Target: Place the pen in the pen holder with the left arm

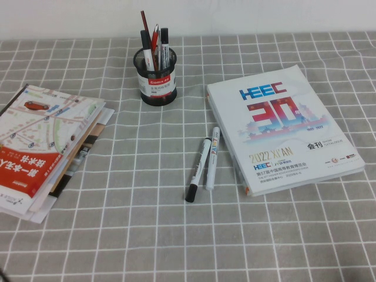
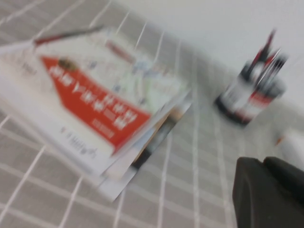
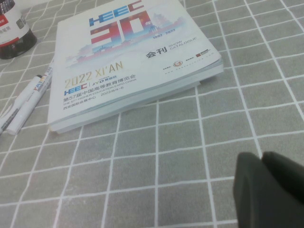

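Observation:
The pen (image 1: 198,169), white barrel with a black cap pointing toward me, lies on the checked cloth beside an all-white marker (image 1: 212,157). The pen holder (image 1: 155,76), black mesh with a red-and-white band, stands at the back centre and holds several pens. It also shows blurred in the left wrist view (image 2: 251,95). My left gripper (image 2: 263,161) is shut and empty, high over the cloth near the booklets, far from the pen. My right gripper (image 3: 261,156) is shut and empty over bare cloth in front of the book. Only a sliver of each arm shows in the high view.
A thick white HEEC catalogue (image 1: 285,126) lies right of the pens and also shows in the right wrist view (image 3: 128,61). A stack of booklets with a red-and-white map cover (image 1: 44,144) lies at the left. The grey checked cloth (image 1: 135,223) covers the table.

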